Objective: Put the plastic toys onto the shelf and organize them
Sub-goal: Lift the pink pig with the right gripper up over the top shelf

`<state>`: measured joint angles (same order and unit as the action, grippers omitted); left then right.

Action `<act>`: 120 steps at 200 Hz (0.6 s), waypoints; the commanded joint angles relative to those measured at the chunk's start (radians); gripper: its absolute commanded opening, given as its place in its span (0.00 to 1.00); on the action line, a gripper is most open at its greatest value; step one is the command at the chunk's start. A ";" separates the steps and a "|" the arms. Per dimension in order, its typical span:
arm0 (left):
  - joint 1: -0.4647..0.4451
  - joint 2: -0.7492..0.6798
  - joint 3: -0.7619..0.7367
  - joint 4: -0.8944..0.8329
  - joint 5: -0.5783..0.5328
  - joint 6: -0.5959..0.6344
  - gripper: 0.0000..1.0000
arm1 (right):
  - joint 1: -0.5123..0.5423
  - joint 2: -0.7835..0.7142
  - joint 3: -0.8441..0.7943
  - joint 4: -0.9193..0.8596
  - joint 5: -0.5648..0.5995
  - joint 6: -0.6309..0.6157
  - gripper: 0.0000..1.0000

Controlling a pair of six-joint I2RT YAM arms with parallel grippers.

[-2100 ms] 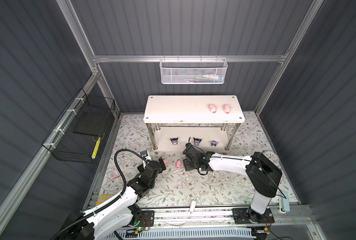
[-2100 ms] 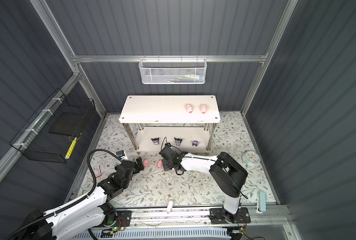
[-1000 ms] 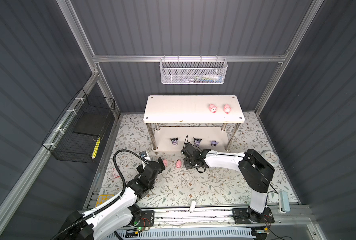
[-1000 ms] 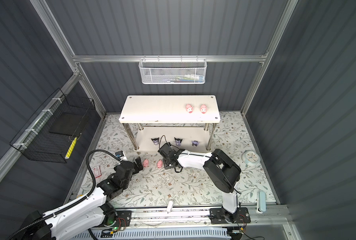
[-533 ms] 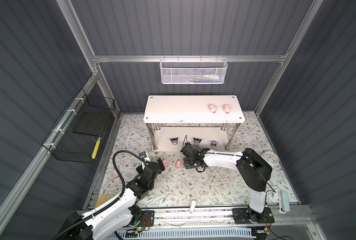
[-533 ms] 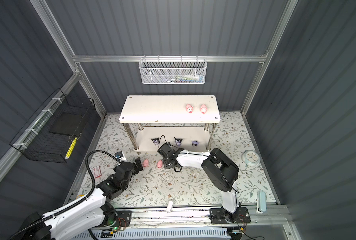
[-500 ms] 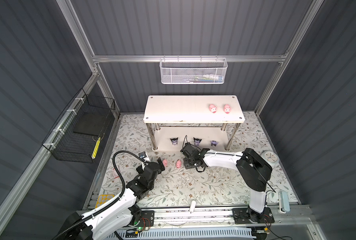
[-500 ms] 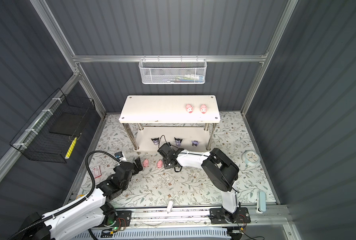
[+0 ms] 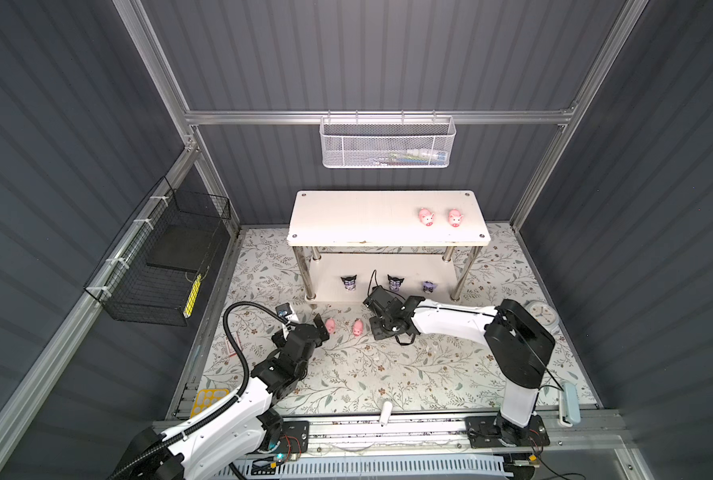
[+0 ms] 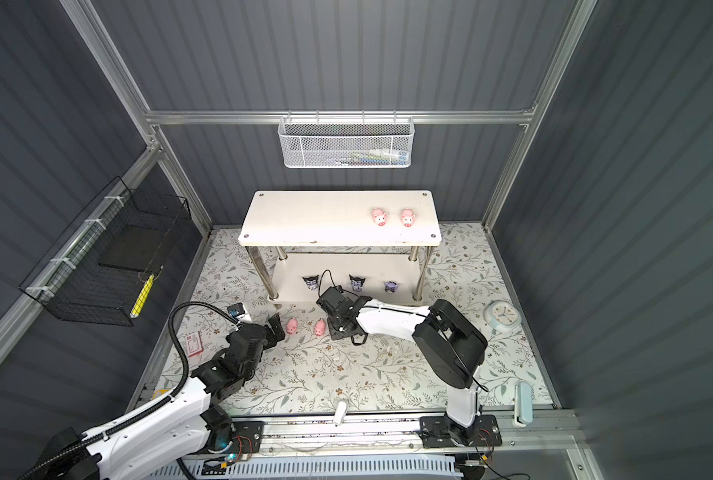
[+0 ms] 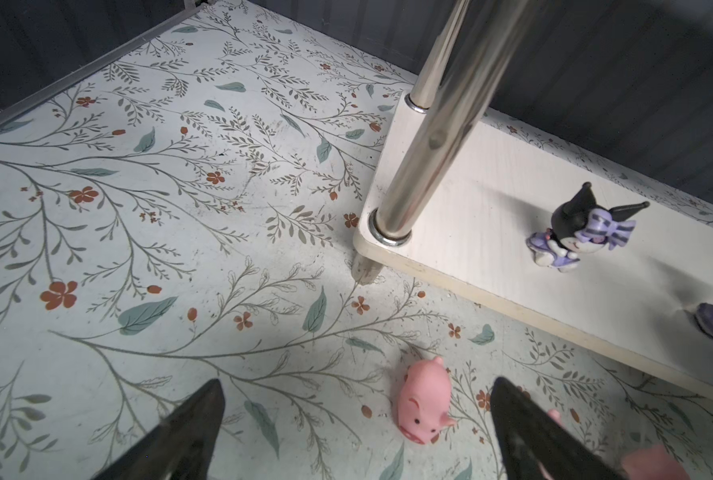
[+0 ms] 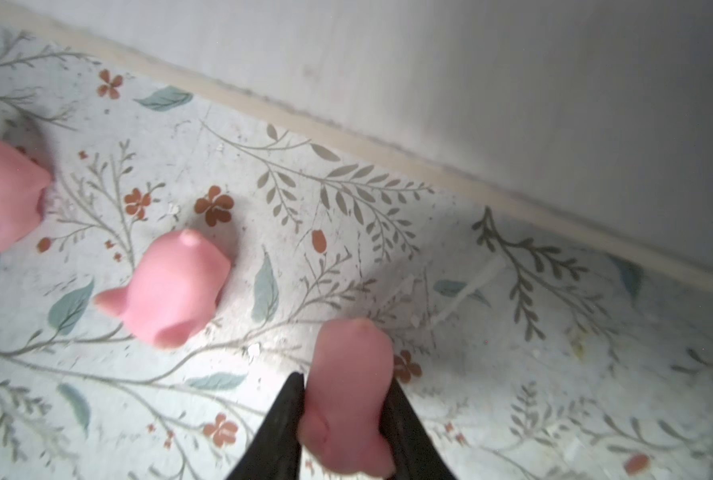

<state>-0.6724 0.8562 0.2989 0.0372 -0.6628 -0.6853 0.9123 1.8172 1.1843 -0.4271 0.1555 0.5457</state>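
- Pink plastic pig figurines (image 9: pixel 426 217), two side by side, stand on the top board of the white two-tier chrome-legged shelf (image 9: pixel 346 216).
- Three black-eared purple figurines (image 9: pixel 395 282) line its lower board.
- Right claw (image 12: pixel 344 380) grips a third pink pig (image 12: pixel 348 399) just before the shelf.
- Left claw (image 11: pixel 357 382) gapes wide near a fourth pink pig (image 11: pixel 423 409) lying on the floral surface (image 11: pixel 180 249).
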 commanded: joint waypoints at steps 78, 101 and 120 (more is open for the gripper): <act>0.014 -0.004 0.002 -0.009 -0.036 0.046 0.99 | 0.190 -0.336 0.039 -0.448 0.067 0.057 0.32; 0.013 -0.004 -0.007 0.003 -0.026 0.037 0.99 | 0.253 -0.352 0.150 -0.578 0.142 0.067 0.32; 0.013 0.001 -0.008 0.010 -0.032 0.048 1.00 | 0.272 -0.358 0.263 -0.637 0.178 0.065 0.32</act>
<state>-0.6655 0.8593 0.2989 0.0395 -0.6720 -0.6624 1.1664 1.4860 1.3167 -0.9154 0.2375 0.5915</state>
